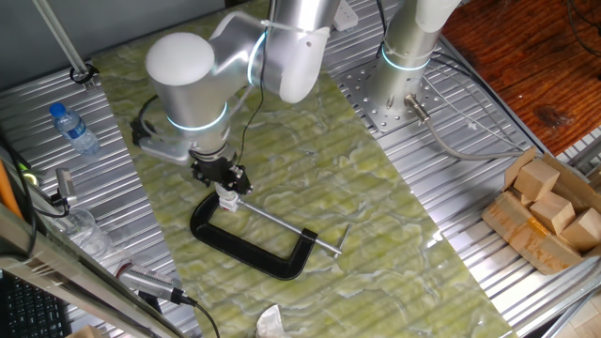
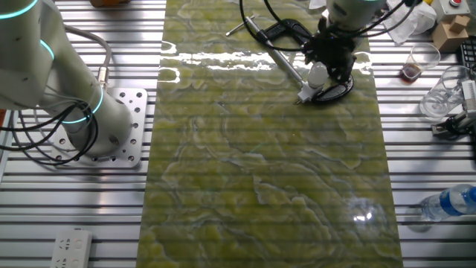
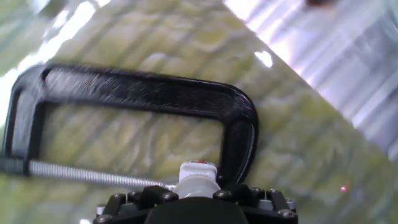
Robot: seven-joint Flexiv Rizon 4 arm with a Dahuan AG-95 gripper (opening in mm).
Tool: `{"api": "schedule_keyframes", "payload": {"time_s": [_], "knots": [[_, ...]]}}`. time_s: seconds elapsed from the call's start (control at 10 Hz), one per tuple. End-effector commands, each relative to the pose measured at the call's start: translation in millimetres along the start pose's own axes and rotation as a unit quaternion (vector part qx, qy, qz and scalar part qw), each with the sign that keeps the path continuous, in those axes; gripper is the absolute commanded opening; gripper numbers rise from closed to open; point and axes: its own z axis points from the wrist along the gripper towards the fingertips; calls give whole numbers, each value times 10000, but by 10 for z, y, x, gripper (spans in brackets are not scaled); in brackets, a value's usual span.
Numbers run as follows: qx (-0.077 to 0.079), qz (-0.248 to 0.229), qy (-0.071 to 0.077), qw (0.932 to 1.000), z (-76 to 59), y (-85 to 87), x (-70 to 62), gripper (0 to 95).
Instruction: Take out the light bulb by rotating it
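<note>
On the green mat (image 1: 376, 235), toward its 9 o'clock edge in one fixed view, the gripper (image 1: 228, 185) sits directly over the light bulb (image 1: 227, 197), which stands at a jaw tip of the black C-clamp (image 1: 249, 246). The other fixed view shows the bulb (image 2: 317, 74) best: frosted white globe between the black fingers (image 2: 332, 61), neck pointing down toward a small white socket fitting (image 2: 306, 94) that seems held by the clamp's screw (image 2: 277, 53).

Key relation: bulb lies straight below the tool along the finger line, at 6 o'clock from the wrist; its long axis looks roughly vertical, slightly tilted, so it looks in line with the wrist's roll axis, which is what unscrewing needs. Only one arm works here.

Fingers look closed around the bulb, pinching it, though actual contact is hard to confirm. Hand view is blurred; only a white fitting (image 3: 198, 177) with a red mark shows at 6 o'clock, clamp frame arching above.

Judgement: bulb looks still seated, twisting underway or about to begin.

No readable writing or brand anywhere; the water bottle (image 1: 73, 128) label is too small.
</note>
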Motion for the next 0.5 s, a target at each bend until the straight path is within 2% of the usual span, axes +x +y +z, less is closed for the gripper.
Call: {"api": "schedule_keyframes", "payload": {"time_s": [0.1, 0.3, 0.5], "knots": [[-241, 2785, -154, 9600, -2, -9, -3, 570], [-235, 2900, -156, 9566, -1, -21, 4, 570], [-223, 2875, -162, 9574, -3, -54, 20, 570]]}}
